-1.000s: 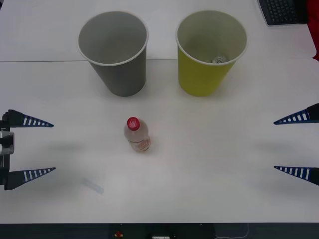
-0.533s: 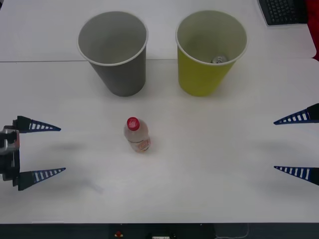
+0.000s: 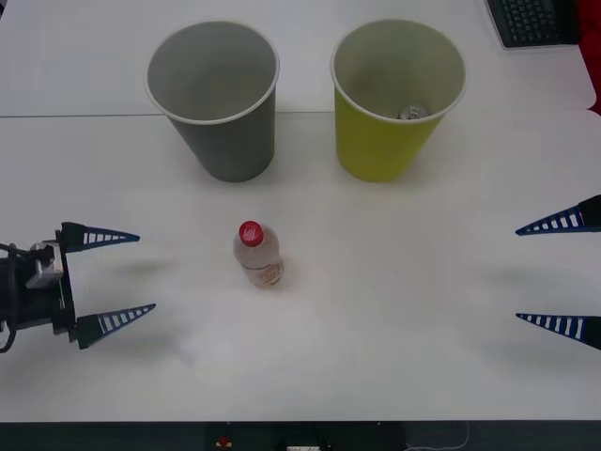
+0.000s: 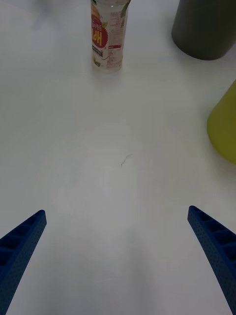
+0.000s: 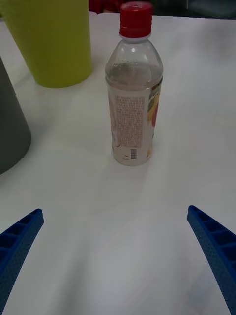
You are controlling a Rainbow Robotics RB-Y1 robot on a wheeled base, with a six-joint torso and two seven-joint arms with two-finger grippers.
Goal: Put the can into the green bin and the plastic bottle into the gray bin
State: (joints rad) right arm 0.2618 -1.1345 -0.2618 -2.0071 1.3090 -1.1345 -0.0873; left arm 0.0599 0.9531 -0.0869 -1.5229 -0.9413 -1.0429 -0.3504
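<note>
The plastic bottle [image 3: 257, 255] [image 5: 133, 93] [image 4: 108, 37] stands upright mid-table, clear with a red cap. My left gripper [image 3: 120, 278] [image 5: 115, 266] is open to its left, fingers pointing at it, a short gap away. The gray bin [image 3: 215, 99] [image 5: 10, 128] [image 4: 204, 27] stands at the back left and the green bin [image 3: 394, 99] [image 5: 51, 39] [image 4: 223, 130] at the back right. The can [image 3: 411, 114] lies inside the green bin, only its shiny top showing. My right gripper [image 3: 556, 274] [image 4: 118, 258] waits open at the right edge.
A dark keyboard [image 3: 535, 21] lies at the table's far right corner. A seam [image 3: 75, 116] crosses the white table behind the bins. The table's front edge [image 3: 300, 421] runs along the near side.
My left gripper has slid rightward toward the bottle, staying open. The bottle, bins and right gripper have not moved.
</note>
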